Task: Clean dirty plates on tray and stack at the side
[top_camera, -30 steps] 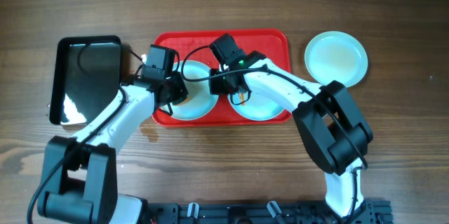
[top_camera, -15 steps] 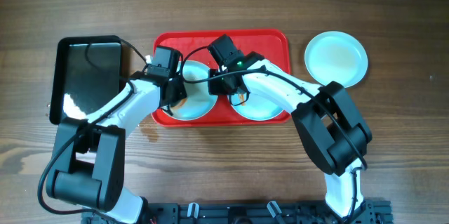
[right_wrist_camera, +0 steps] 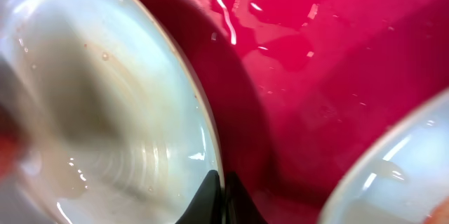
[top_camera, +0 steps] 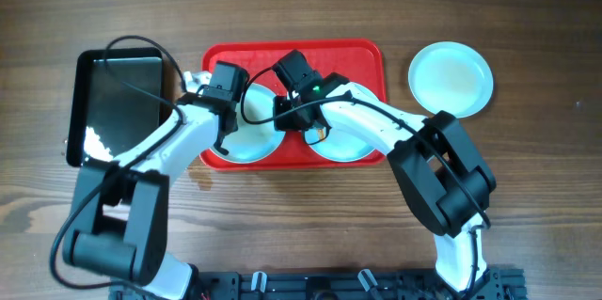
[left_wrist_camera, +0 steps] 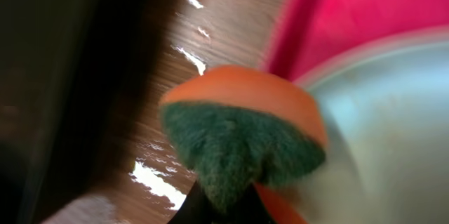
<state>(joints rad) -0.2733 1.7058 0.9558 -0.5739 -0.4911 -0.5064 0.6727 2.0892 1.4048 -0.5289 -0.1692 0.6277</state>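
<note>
**At the left edge of the tray (top_camera: 353,55), the sponge (left_wrist_camera: 242,136) is reaching the rim of the left plate (top_camera: 254,140)**

Over that plate, the left gripper (left_wrist_camera: 217,208) is pinching the orange-and-green sponge. Within the last second it has been swinging out from the plate's middle toward its outer rim. The tray's edge and the wooden counter (left_wrist_camera: 175,69) are now showing just beside the sponge. The right gripper (right_wrist_camera: 219,194) is hardly shifting. Its fingers are pressed together on the right-hand rim of the same plate, apparently bracing it while the scrubbing is going on.

Judging from this, the wipe is working outward from centre to border, so the cleaning of this plate is probably nearing its end. A faint brownish film is still showing on its wet surface in the right wrist view, though. The second plate (top_camera: 343,150) is waiting on the tray just beside it, partly under the right arm. The third plate (top_camera: 451,76) is lying alone on the counter to the right of the tray, well apart, so no stack is forming yet. The black tray (top_camera: 118,102) is sitting at the far left, taking no part
</note>
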